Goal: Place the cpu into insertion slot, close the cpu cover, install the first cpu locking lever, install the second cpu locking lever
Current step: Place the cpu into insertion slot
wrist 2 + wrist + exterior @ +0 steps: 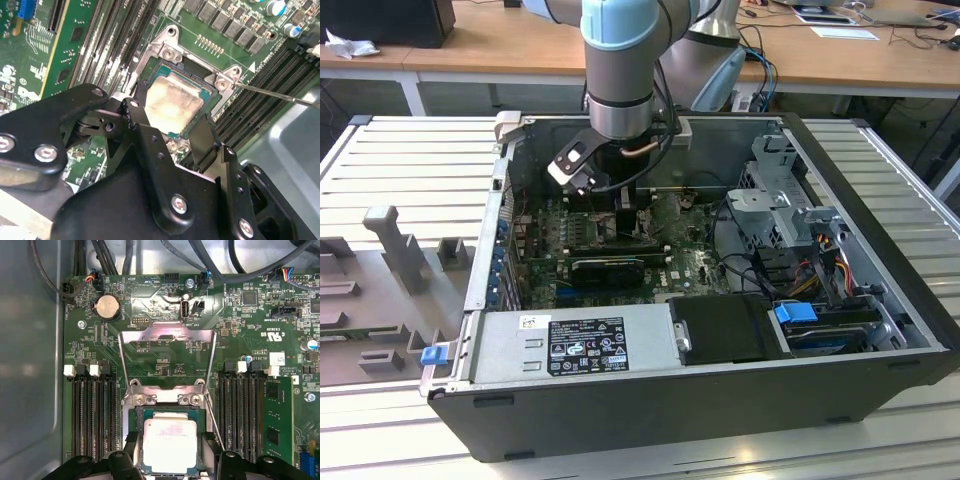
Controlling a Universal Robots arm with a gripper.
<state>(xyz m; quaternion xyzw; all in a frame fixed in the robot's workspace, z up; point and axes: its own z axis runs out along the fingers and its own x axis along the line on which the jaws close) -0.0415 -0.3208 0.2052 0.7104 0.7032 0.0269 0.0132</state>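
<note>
Your tool (170, 438) has its 2 fingers apart, flanking the cpu (170, 446) seated in the slot (141, 414); cover (167, 334) open.

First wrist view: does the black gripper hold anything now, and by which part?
The black gripper seems to hold nothing: its fingers stand off two opposite edges of the pale silvery square cpu, which lies in the dark-framed insertion slot.
</note>
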